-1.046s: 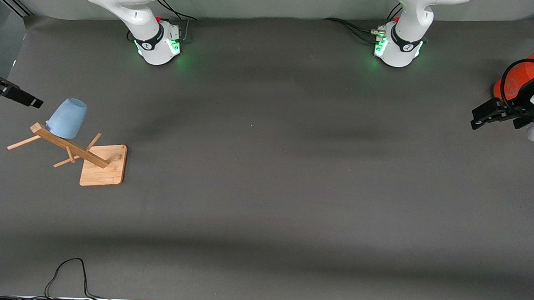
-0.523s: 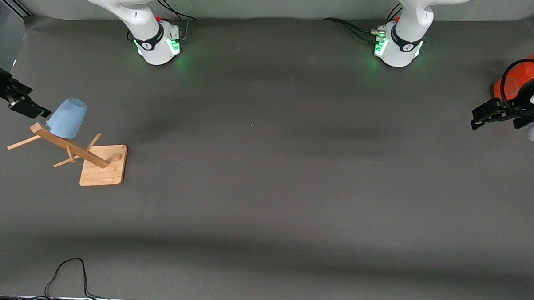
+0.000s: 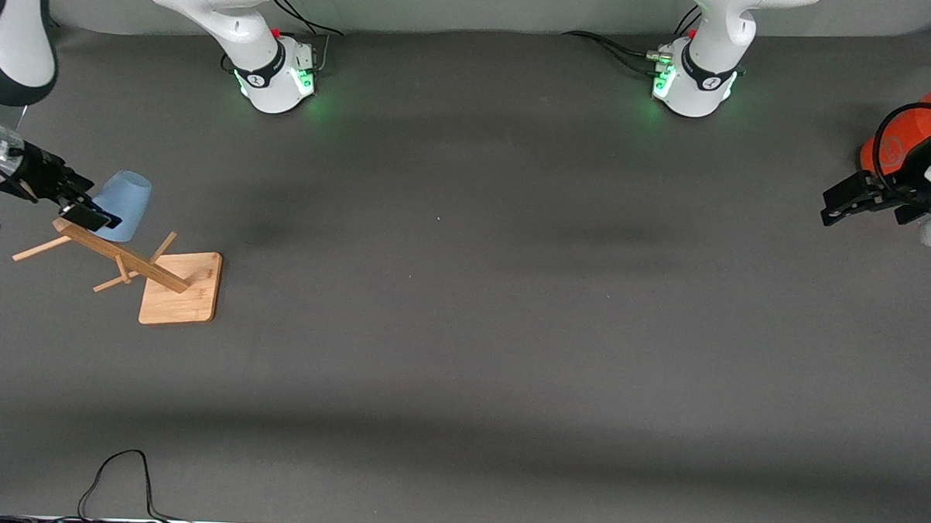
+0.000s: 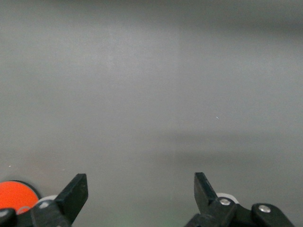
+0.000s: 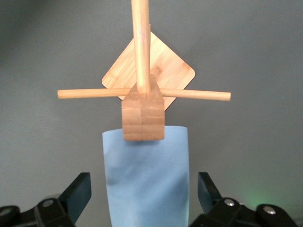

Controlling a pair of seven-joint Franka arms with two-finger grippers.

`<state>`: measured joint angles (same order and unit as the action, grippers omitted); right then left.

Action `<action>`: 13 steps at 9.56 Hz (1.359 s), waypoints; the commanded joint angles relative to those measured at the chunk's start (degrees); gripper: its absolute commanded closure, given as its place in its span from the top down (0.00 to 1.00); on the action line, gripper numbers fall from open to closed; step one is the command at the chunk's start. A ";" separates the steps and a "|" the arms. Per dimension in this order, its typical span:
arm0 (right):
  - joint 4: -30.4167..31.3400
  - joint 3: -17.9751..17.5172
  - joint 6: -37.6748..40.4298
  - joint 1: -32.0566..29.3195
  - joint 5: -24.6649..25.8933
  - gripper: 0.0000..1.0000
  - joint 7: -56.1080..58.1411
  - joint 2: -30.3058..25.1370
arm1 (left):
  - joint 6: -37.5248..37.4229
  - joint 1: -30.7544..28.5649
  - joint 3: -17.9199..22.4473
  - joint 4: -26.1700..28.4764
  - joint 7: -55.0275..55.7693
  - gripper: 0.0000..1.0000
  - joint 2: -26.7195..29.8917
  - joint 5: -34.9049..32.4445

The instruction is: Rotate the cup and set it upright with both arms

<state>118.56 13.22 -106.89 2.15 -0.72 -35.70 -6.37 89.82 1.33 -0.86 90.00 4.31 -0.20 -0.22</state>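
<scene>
Toward the worktop's right-arm end, small pale-blue plastic cup [image 3: 124, 203] hung mouth-down on bamboo peg rack [image 3: 136, 265]: likely light, stiff, slippery; grasp mid-wall, where right gripper [image 5: 142, 198] straddles it wide; left gripper [image 4: 139, 191] waits, spread, by the other end.

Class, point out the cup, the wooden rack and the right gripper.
cup [image 5: 147, 179], right wrist view, side wall.
wooden rack [image 3: 182, 289], front view, flat base.
right gripper [image 3: 80, 208], front view, between its fingertips.
</scene>
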 commanded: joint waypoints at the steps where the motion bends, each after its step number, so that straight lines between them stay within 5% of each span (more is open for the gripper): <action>1: 3.08 0.23 -3.14 0.22 -1.65 1.00 -0.51 -1.72 | -0.08 -0.10 0.07 -0.96 0.08 1.00 -0.42 0.31; 4: 5.45 0.23 -6.22 0.31 -1.74 1.00 -0.51 -1.54 | -0.08 -0.10 0.16 -0.79 0.08 1.00 -0.42 0.31; 6: 5.37 0.23 -6.22 0.31 -1.74 0.65 -0.42 -1.54 | -0.08 -0.10 0.16 -0.79 0.09 1.00 -0.42 0.31; 13: 4.84 -0.65 1.05 0.48 -1.65 0.62 -1.55 -7.77 | -0.08 -0.10 0.16 -0.70 0.08 1.00 -0.51 0.31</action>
<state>122.66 13.03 -108.49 2.25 -1.71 -35.71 -10.13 89.82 1.27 -0.80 90.00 4.31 -0.32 -0.23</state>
